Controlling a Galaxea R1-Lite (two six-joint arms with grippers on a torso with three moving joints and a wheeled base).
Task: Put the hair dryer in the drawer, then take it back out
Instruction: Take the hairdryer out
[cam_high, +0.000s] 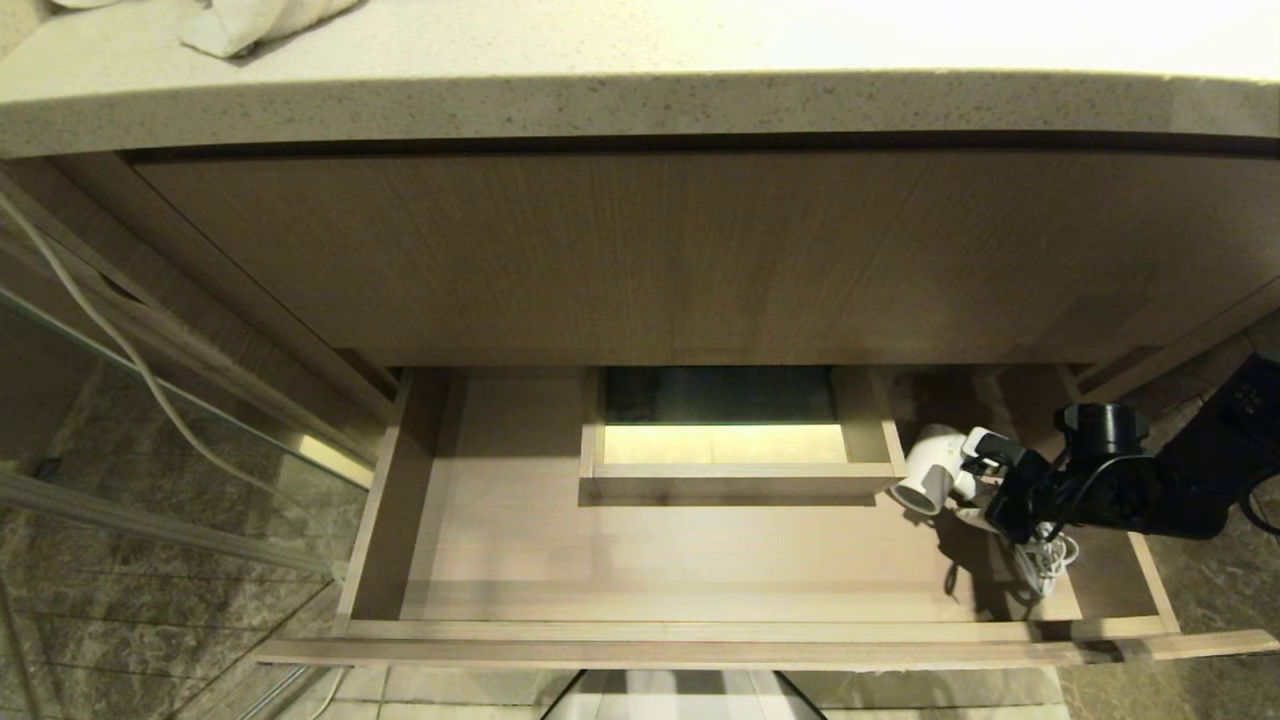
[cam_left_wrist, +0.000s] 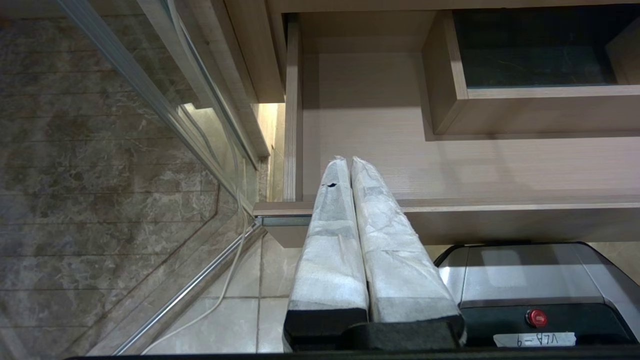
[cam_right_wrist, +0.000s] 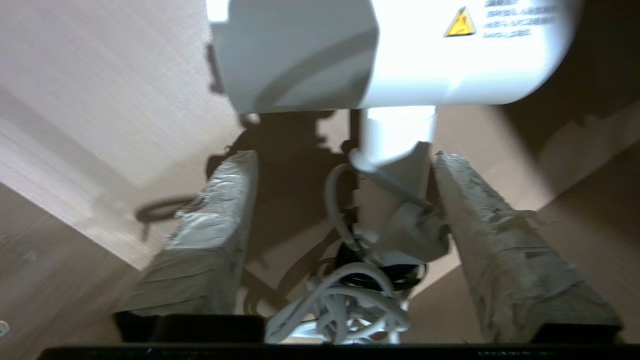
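1. Right gripper (cam_right_wrist: 345, 165) jaws spread wide, straddling the hair dryer (cam_high: 935, 470) handle; one finger touches it, the other is well clear.
2. Hair dryer sits in the drawer (cam_high: 640, 590), right side, just beside the boxed cut-out (cam_high: 740, 480); cord (cam_high: 1045, 560) bundled under the wrist.
3. Left gripper (cam_left_wrist: 348, 162) jaws closed, empty, hanging outside the drawer front.
4. Towel (cam_high: 250, 25) on the worktop (cam_high: 640, 100).

white hair dryer (cam_high: 935, 470) with a yellow triangle label (cam_right_wrist: 460, 23) and a bundled white cord (cam_high: 1045, 560). pale wood-grain inside the drawer (cam_high: 640, 560), grey-brown grain on its front. speckled beige table (cam_high: 640, 100) carrying a white towel (cam_high: 250, 22). dark brown marbled floor (cam_high: 150, 600). black right hand (cam_high: 985, 478); whitish wrapped fingers (cam_left_wrist: 350, 235) on the left hand (cam_left_wrist: 348, 162). red button (cam_left_wrist: 536, 317).
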